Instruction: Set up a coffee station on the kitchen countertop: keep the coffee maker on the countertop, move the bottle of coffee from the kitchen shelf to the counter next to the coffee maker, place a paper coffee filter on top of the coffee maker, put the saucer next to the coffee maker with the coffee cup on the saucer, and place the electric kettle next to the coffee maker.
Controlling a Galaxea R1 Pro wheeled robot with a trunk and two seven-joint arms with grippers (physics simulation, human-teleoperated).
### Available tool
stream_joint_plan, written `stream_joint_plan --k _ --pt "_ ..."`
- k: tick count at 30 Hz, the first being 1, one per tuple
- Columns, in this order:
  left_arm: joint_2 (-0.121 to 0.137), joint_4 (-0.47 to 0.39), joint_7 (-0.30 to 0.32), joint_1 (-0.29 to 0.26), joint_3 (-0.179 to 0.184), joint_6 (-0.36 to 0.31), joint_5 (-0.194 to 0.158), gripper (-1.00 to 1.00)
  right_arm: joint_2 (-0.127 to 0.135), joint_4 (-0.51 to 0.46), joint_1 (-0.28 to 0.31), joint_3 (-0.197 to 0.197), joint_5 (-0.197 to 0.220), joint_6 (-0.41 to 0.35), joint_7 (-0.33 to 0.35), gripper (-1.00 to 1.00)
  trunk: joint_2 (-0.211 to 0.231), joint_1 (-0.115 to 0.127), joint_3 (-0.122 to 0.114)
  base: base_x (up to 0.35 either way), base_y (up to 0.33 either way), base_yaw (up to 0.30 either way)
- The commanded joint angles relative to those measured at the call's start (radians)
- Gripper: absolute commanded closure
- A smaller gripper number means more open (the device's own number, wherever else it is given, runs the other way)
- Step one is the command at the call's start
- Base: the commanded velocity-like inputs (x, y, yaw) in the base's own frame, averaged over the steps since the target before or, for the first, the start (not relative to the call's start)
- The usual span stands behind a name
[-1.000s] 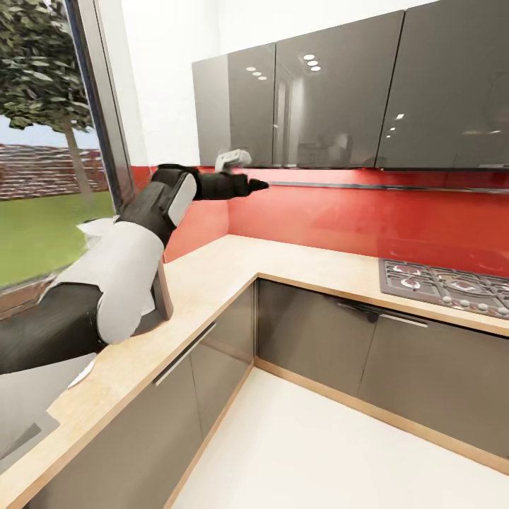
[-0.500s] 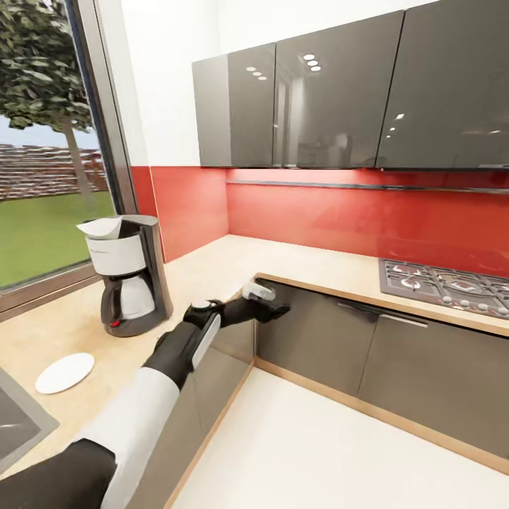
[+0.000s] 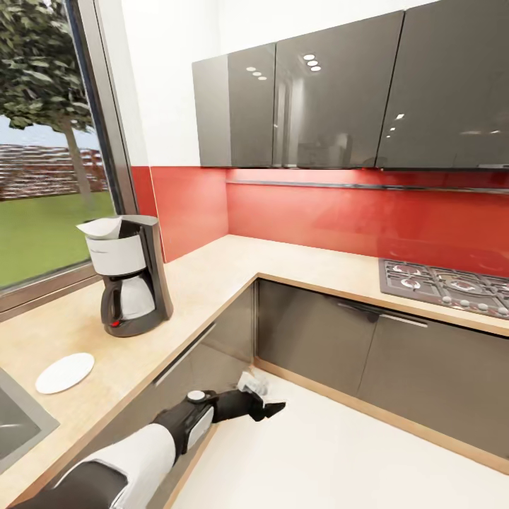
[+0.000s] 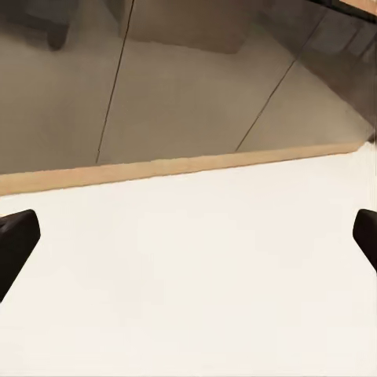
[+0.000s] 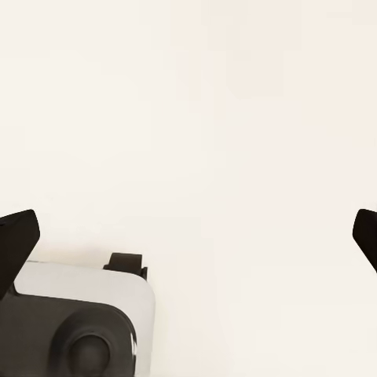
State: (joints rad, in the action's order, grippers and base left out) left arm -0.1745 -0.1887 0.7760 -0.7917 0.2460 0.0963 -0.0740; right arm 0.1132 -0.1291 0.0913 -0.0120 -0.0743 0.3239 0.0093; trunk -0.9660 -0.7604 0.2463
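Well, the maker (image 3: 129, 276) sits on the counter (image 3: 212, 279) with the filter (image 3: 101, 227) on top and the saucer (image 3: 65, 372) beside it awaiting a cup, while both grippers (image 3: 263, 399) (image 5: 188, 236) hang spread and empty.

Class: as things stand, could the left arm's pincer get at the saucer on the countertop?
Probably yes: the left pincer hangs open and empty below counter height, and the saucer lies uncovered near the countertop edge.

Left arm (image 3: 152, 445) white and black segments, black pincer (image 3: 265, 406), white wrist block
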Motion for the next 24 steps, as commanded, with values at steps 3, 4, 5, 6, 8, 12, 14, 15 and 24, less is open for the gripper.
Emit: stream_joint_plan --k 3,4,5,6,8,12,14,15,24 --pt "0.000 0.083 0.004 -0.001 0.001 0.027 -0.009 -1.00 0.001 0.001 0.001 0.000 -0.007 0.002 0.000 -1.00 -0.001 0.000 0.001 0.000 0.000 0.000" --pt "0.000 0.112 0.005 -0.001 -0.001 0.041 -0.008 -1.00 0.001 0.001 0.001 0.000 -0.007 0.003 0.000 -1.00 -0.001 0.000 0.001 0.000 0.000 0.000" --pt "0.000 0.122 0.005 0.001 -0.001 0.049 -0.008 -1.00 0.001 0.002 0.001 0.000 -0.007 0.003 0.000 -1.00 -0.001 0.000 0.001 0.000 0.000 0.000" --pt "0.000 0.137 0.006 0.013 -0.002 0.064 -0.008 -1.00 0.002 0.001 0.001 0.000 -0.007 0.003 0.000 -1.00 -0.001 0.000 0.001 0.000 0.000 0.000" --pt "0.000 0.153 0.006 0.070 -0.003 0.089 -0.007 -1.00 0.002 0.001 0.001 0.000 -0.007 0.003 0.000 -1.00 -0.001 0.000 0.001 0.000 0.000 0.000" --pt "0.000 0.162 0.006 0.156 -0.003 0.113 -0.006 -1.00 0.002 0.004 0.001 0.001 -0.007 0.003 0.001 -1.00 -0.001 0.000 0.001 0.000 0.000 0.000" --pt "0.004 0.163 0.007 0.185 -0.004 0.118 -0.006 -1.00 0.002 0.005 0.001 0.001 -0.007 0.003 0.001 -1.00 -0.001 0.000 0.001 0.000 0.000 0.000" --pt "0.012 0.163 0.007 0.200 -0.004 0.122 -0.006 -1.00 0.002 0.005 0.001 0.001 -0.007 0.003 0.001 -1.00 -0.001 0.000 0.001 0.000 0.000 0.000" --pt "0.109 0.165 0.005 0.367 -0.007 0.169 -0.027 -1.00 0.002 0.010 0.001 0.001 -0.007 0.003 0.001 -1.00 -0.001 0.000 0.001 0.000 0.000 0.000"
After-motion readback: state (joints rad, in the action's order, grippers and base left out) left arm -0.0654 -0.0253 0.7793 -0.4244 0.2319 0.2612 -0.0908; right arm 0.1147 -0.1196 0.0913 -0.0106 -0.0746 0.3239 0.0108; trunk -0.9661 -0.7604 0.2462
